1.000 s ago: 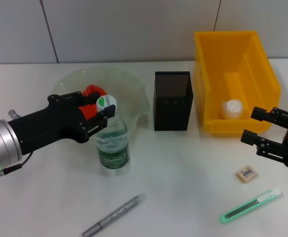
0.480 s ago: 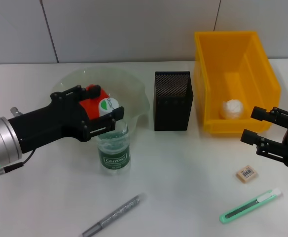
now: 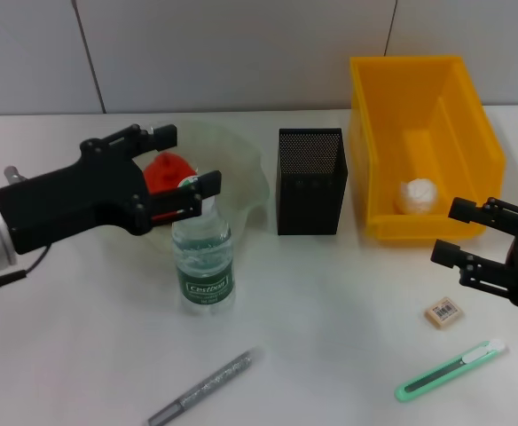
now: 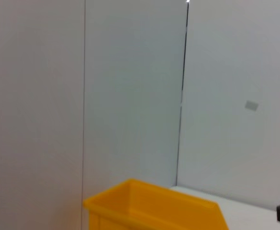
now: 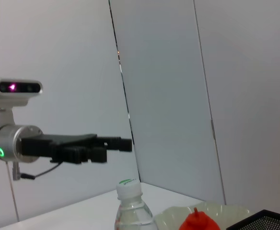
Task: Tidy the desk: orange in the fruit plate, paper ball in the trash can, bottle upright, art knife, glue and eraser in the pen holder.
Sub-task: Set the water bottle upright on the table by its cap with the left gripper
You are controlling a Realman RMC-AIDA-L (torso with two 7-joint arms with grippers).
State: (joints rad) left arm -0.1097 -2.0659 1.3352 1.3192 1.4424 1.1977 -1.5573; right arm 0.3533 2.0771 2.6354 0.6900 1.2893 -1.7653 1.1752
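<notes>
Your left end effector (image 3: 166, 173) hangs released above the bottle (image 3: 202, 257) standing upright on the worktop (image 3: 330, 293), clear of its cap, while your right end effector (image 3: 472, 241) waits unclenched near the eraser (image 3: 443, 312).

Silver glue lying diagonally on white desk (image 3: 330, 302), front-left.
</notes>
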